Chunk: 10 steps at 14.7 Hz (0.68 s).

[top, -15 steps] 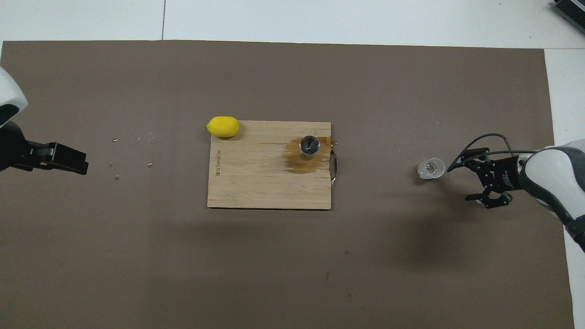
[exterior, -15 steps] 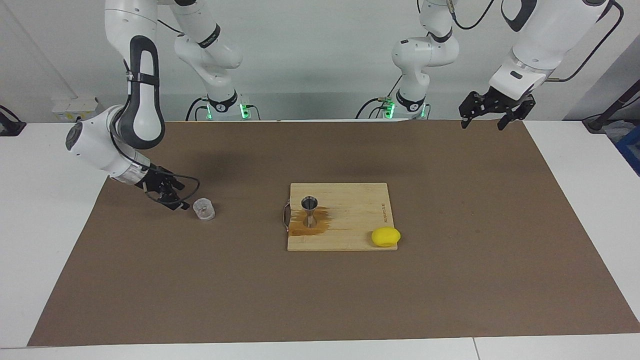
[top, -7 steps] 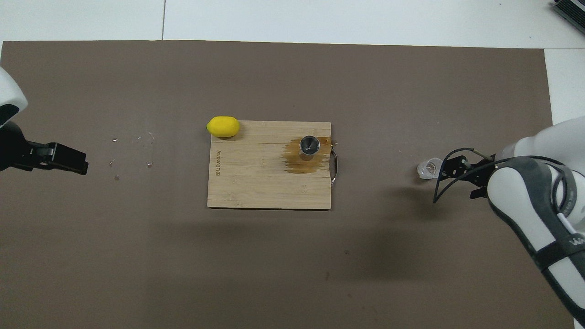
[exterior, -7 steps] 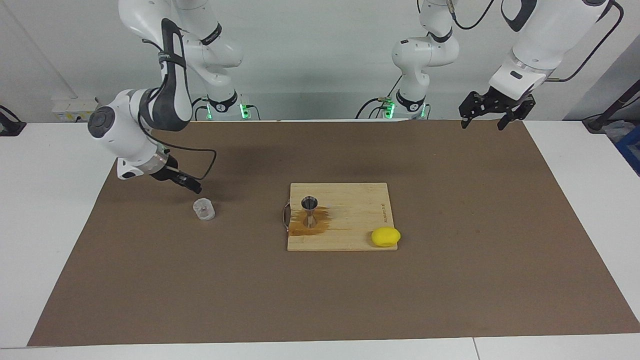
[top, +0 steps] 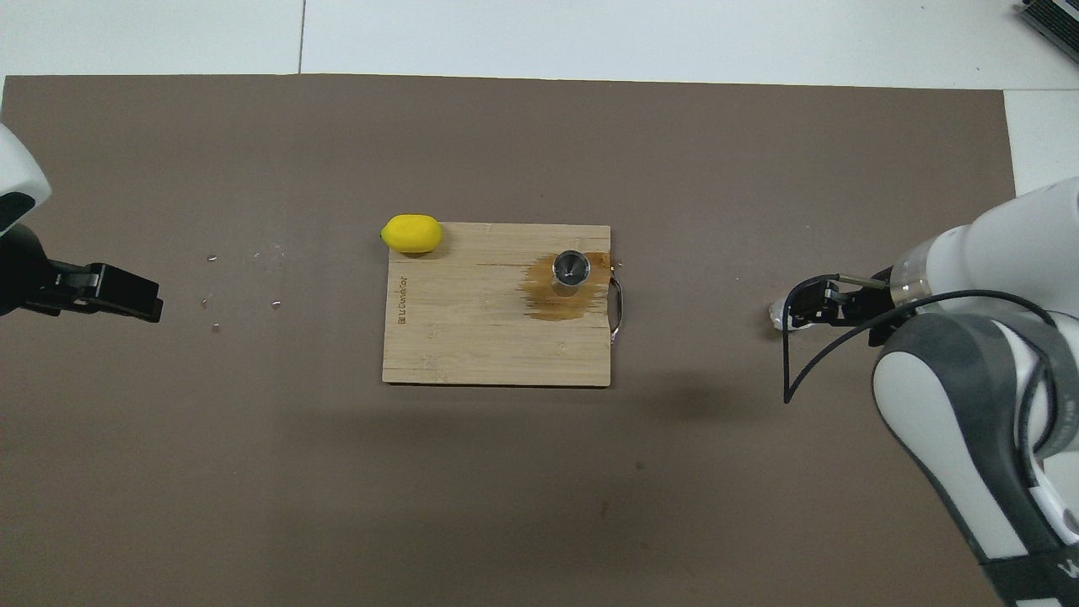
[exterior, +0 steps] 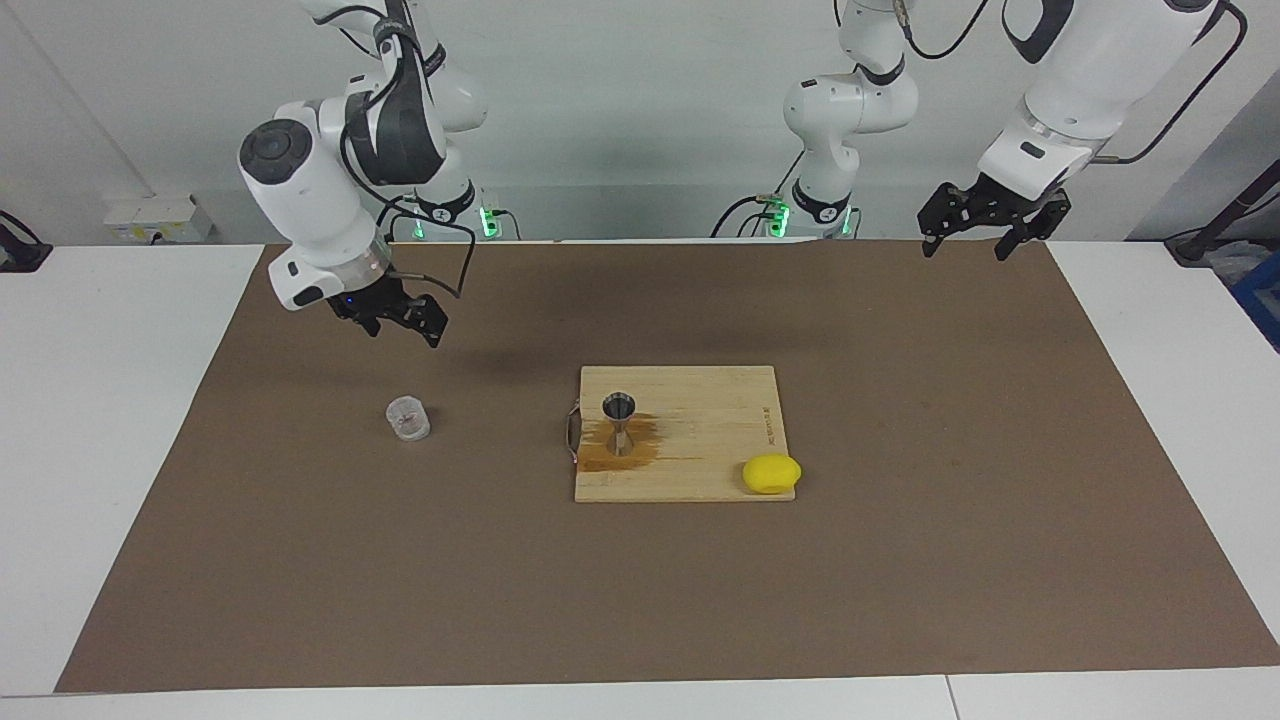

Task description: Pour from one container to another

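Note:
The clear squat cup stands upright on the brown mat toward the right arm's end, with nothing holding it. My right gripper hangs open in the air above the mat, well clear of the cup. Seen from overhead, the right gripper covers most of the cup. The steel jigger stands on the wooden cutting board in a brown wet stain. My left gripper waits open above the mat's corner at the left arm's end.
A yellow lemon rests at the board's corner farthest from the robots, toward the left arm's end. The board has a metal handle on the side facing the cup. Small drops of liquid lie on the mat near the left gripper.
My right gripper has risen from beside the cup and swung up over the mat, still open. The cup stays where it was. The left arm has not moved.

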Motion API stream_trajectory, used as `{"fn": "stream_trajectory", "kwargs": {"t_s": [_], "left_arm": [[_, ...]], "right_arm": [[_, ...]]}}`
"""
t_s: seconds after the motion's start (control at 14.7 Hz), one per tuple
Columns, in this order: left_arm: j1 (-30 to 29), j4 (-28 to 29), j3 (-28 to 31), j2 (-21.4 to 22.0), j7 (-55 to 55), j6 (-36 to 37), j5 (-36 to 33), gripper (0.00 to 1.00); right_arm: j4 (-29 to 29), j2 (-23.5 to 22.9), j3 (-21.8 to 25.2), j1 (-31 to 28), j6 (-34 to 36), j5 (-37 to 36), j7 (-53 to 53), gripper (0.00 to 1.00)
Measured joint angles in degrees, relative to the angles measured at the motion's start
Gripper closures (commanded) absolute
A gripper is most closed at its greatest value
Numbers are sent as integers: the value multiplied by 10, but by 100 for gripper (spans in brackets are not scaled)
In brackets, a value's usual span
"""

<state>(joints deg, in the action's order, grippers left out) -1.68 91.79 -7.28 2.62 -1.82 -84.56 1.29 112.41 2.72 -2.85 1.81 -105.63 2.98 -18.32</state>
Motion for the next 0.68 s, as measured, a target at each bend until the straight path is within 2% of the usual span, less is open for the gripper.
{"fn": "stream_trajectory", "kwargs": {"t_s": [0.34,0.68], "left_arm": [[0,0,0,0,0,0,0,0],[0,0,0,0,0,0,0,0]], "right_arm": [[-134,-3,3,-1,95,-23,1,0],[-182,-7,4,-8,129,-27,2,0]]}}
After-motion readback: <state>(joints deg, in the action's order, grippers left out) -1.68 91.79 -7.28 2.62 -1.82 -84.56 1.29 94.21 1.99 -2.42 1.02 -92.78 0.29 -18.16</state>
